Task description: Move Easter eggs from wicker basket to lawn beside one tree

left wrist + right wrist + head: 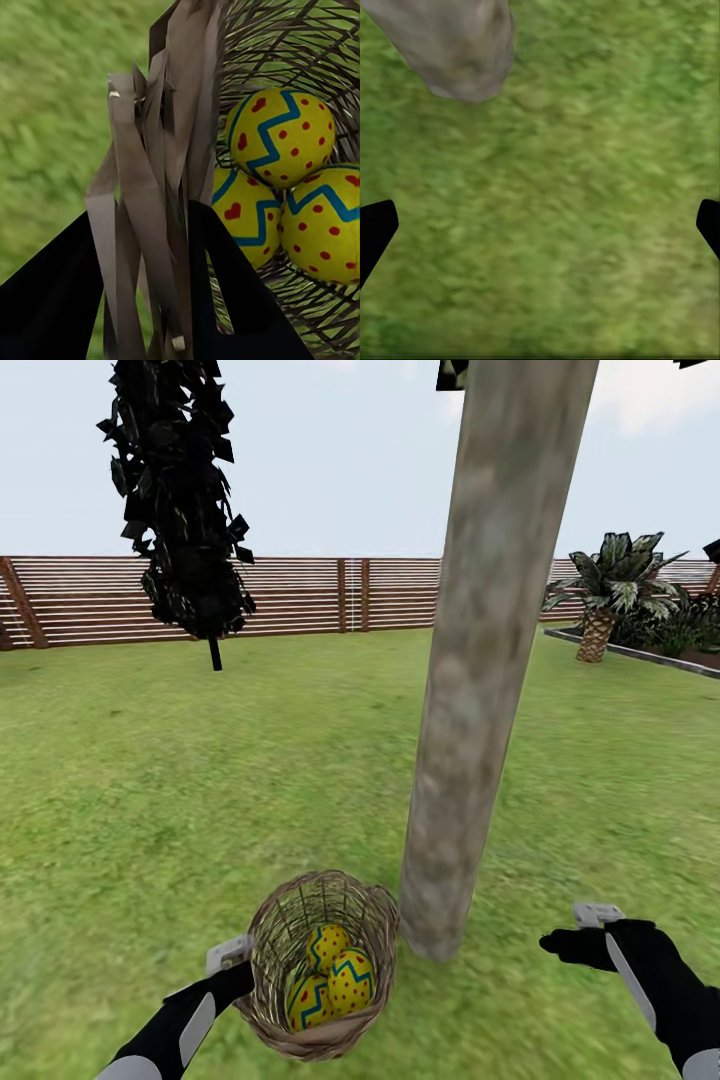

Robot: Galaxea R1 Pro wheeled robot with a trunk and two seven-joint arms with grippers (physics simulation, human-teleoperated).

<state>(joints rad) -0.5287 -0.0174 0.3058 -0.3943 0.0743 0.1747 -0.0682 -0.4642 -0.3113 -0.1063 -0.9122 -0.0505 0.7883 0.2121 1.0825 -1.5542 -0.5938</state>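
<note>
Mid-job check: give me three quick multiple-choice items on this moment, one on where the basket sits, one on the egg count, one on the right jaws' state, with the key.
1. Where is the wicker basket?
A. Held up off the lawn near the pale tree
B. Against the fence
C. Under the palm

2. How many Easter eggs lie in the basket?
A. One
B. Two
C. Three

3. How is the right gripper?
A. Shut on an egg
B. Open, nothing between its jaws
C. Shut on the basket rim

Key: 1 A, the head view shows the basket held up near the trunk. 2 C, three yellow dotted eggs show in the left wrist view. 3 B, the right wrist view shows the fingertips far apart over bare grass. The left gripper has the basket's rim between its fingers.
</note>
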